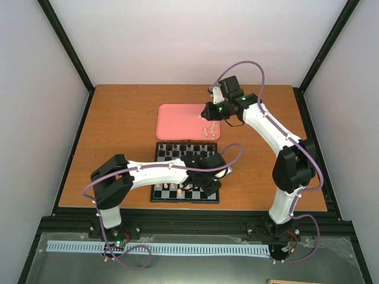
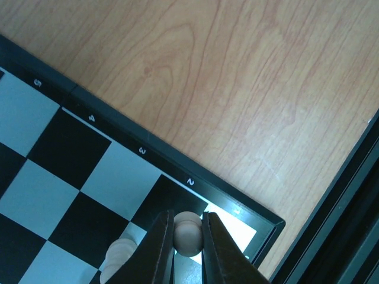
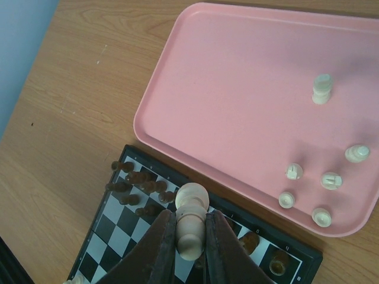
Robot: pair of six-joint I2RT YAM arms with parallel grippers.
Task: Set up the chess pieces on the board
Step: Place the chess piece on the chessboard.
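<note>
Cream-white chess pieces (image 3: 190, 207) stand upright in both closed pincers: the left pincer (image 2: 188, 220) holds one over the near-right corner of the board (image 2: 142, 149) (its square judged directly below), the right pincer (image 3: 190, 220) holds another aloft by the pink tray (image 3: 195, 89) with six more.

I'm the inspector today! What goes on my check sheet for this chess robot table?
Surface: wooden table, plain wood.
Job's things: board on the table; dark pieces along its far rows; six cream pieces on the pink tray.
Clutter: nothing seen.
Grippers: left gripper shut on one cream piece at the board's corner; right gripper shut on a second cream piece.
Cables: purple cables loop along both arms.
Surroundings: white walls, black frame.
</note>
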